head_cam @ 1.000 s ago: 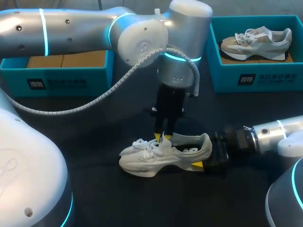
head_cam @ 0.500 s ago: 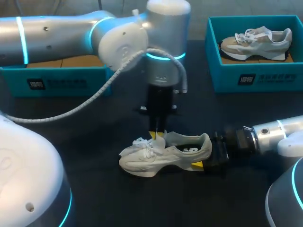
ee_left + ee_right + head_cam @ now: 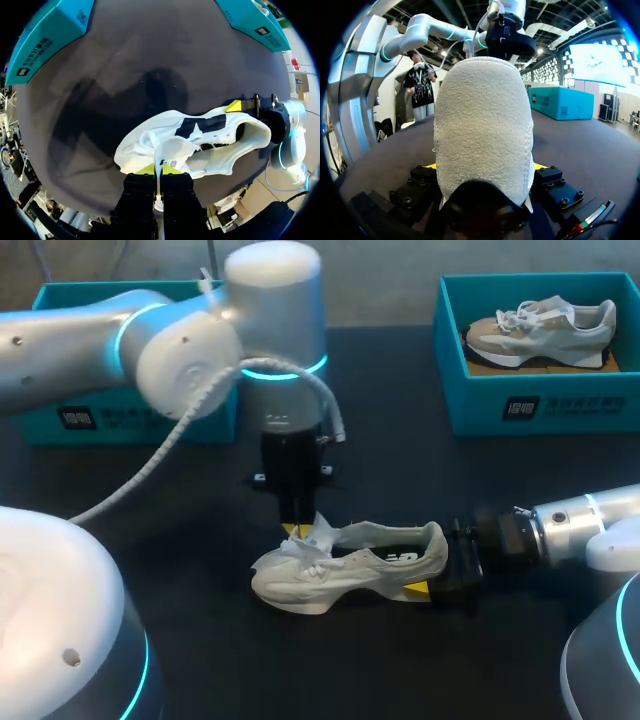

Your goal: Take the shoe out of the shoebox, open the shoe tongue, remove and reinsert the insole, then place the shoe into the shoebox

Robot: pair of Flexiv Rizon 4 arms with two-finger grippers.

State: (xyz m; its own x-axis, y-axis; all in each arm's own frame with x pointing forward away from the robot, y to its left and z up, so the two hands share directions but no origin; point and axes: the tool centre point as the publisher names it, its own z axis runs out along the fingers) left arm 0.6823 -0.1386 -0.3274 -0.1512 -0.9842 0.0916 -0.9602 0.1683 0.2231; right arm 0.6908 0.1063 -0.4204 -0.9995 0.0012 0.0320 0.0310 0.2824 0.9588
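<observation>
Two shoes: white shoe [image 3: 350,565] has tongue [image 3: 175,150] pinched in left gripper [image 3: 160,169], heel [image 3: 485,125] clamped in right gripper [image 3: 442,585]. Second shoe [image 3: 545,328] in shoebox [image 3: 520,405] beyond right gripper. Other shoebox [image 3: 60,420] behind left gripper.

The shoe [image 3: 350,565] is pale cloth, its heel [image 3: 482,125] rough and fuzzy like suede. The surface [image 3: 200,540] is dark and matt; the left arm [image 3: 180,350] has a smooth, satin grey shell.

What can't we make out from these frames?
Insole: left wrist view, tongue overhangs the shoe opening; unclear if seated.
Right hand fingertips: right wrist view, shoe heel covers them but for yellow slivers.
Left shoebox contents: head view, left arm covers it.
</observation>
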